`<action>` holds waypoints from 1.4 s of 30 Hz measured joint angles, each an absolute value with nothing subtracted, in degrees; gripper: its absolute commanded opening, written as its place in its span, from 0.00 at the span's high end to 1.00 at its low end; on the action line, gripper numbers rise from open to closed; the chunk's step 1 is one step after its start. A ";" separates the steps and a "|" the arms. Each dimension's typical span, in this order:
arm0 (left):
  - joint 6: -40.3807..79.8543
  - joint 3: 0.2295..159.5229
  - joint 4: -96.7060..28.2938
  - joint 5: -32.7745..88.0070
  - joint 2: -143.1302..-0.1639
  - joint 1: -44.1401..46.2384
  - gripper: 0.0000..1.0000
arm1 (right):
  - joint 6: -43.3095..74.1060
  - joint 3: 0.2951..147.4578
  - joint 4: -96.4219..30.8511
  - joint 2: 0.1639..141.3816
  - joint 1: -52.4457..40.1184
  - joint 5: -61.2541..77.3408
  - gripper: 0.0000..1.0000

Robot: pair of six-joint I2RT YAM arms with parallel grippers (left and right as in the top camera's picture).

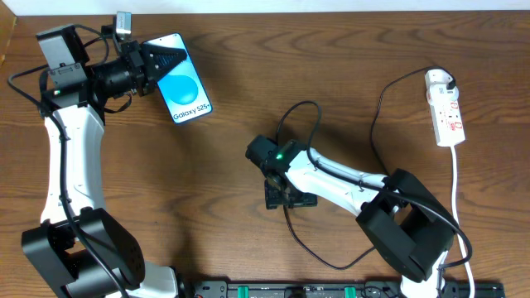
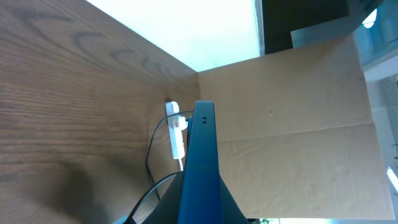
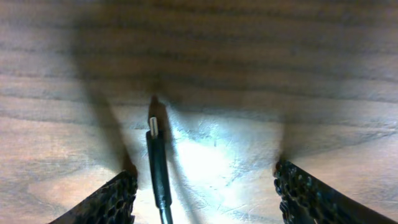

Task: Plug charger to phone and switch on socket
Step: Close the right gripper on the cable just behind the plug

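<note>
currently at a wooden table (image 1: 232, 240), the left gripper (image 1: 166, 60) is clamped on the phone (image 1: 186, 87) near the far left corner, its bright blue screen facing the overhead camera; the left wrist view shows the handset edge-on. near the table's middle, the right gripper (image 3: 208, 186) points down with its fingers (image 3: 112, 196) spread wide and holding nothing. the charger (image 3: 158, 168) lies on the wood between them, closer to one finger, its small connector tip (image 3: 152, 127) pointing away from the wrist camera and touching neither finger. the socket (image 1: 445, 108) lies well apart at the far right edge, with a white plug (image 1: 440, 80) seated at its far end.
</note>
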State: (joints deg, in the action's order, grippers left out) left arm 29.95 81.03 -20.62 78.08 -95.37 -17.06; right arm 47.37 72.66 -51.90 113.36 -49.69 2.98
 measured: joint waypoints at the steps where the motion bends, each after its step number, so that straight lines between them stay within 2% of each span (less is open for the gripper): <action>1: 29.95 81.03 -20.62 78.08 -95.37 -17.06 0.93 | 47.37 72.66 -51.94 113.36 -49.82 2.98 0.39; 3: 29.95 81.03 -20.60 78.08 -95.37 -17.06 0.93 | 47.55 72.66 -52.01 113.38 -50.04 3.03 0.52; 5: 29.95 81.03 -20.60 78.08 -95.37 -17.06 0.93 | 47.64 72.66 -52.12 113.40 -50.06 3.16 0.61; 12: 29.95 81.03 -20.60 78.08 -95.37 -17.06 0.93 | 47.92 72.66 -52.29 113.40 -50.06 3.09 0.76; 19: 29.95 81.03 -20.60 78.08 -95.37 -17.06 0.93 | 47.97 72.66 -52.27 113.40 -50.06 2.98 0.75; 20: 29.95 81.03 -20.62 78.08 -95.37 -17.06 0.93 | 47.97 72.66 -52.23 113.40 -50.06 2.98 0.67; 23: 29.95 81.03 -20.62 78.08 -95.37 -17.06 0.93 | 47.94 72.69 -51.75 113.40 -50.06 3.01 0.58; 25: 29.95 81.03 -20.62 78.08 -95.37 -17.06 0.93 | 47.99 72.69 -51.44 113.40 -50.06 2.96 0.57; 31: 29.95 81.03 -20.62 78.08 -95.37 -17.06 0.93 | 48.16 72.69 -51.33 113.40 -49.60 2.76 0.74; 36: 29.95 81.03 -20.62 78.08 -95.37 -17.06 0.92 | 48.18 72.69 -51.24 113.40 -49.45 2.55 0.79; 42: 29.95 81.03 -20.62 78.08 -95.37 -17.06 0.93 | 48.14 72.69 -51.13 113.40 -49.39 2.33 0.91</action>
